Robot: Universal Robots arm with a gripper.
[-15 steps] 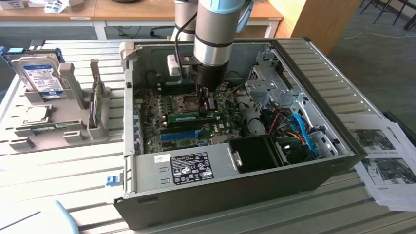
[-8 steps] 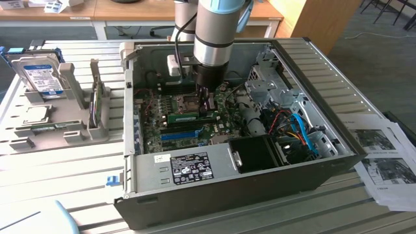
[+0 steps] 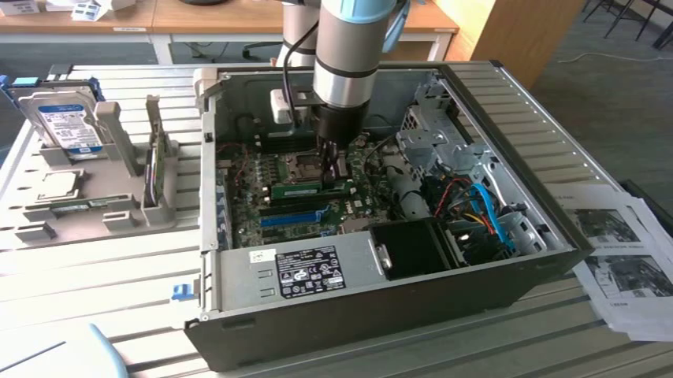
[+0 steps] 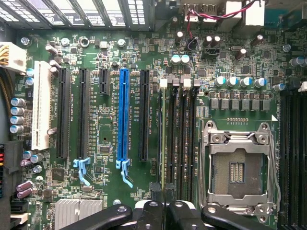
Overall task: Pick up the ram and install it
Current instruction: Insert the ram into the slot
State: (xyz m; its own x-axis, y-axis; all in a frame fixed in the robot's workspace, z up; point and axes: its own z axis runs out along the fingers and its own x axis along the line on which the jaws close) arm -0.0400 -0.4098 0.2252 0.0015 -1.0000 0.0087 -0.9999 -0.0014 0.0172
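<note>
Pincer (image 4: 164, 191) pinching ram (image 3: 298, 189) over mobo slots (image 4: 184, 143); PC case (image 3: 347, 323) on slatted table (image 3: 105, 276), desks (image 3: 84, 20) behind.

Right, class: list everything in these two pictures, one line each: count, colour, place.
case: one, black, open on the table
motherboard: one, green, inside the case
ram: one, green, in the pincer, over black slots
blue slot: one, blue, on the motherboard
socket: one, silver, on the motherboard
hard drive: one, silver, in the rack, exterior view's left
papers: several, white, exterior view's right
arm: one, grey, reaching into the case
pincer: one, black, shut on the ram
</note>
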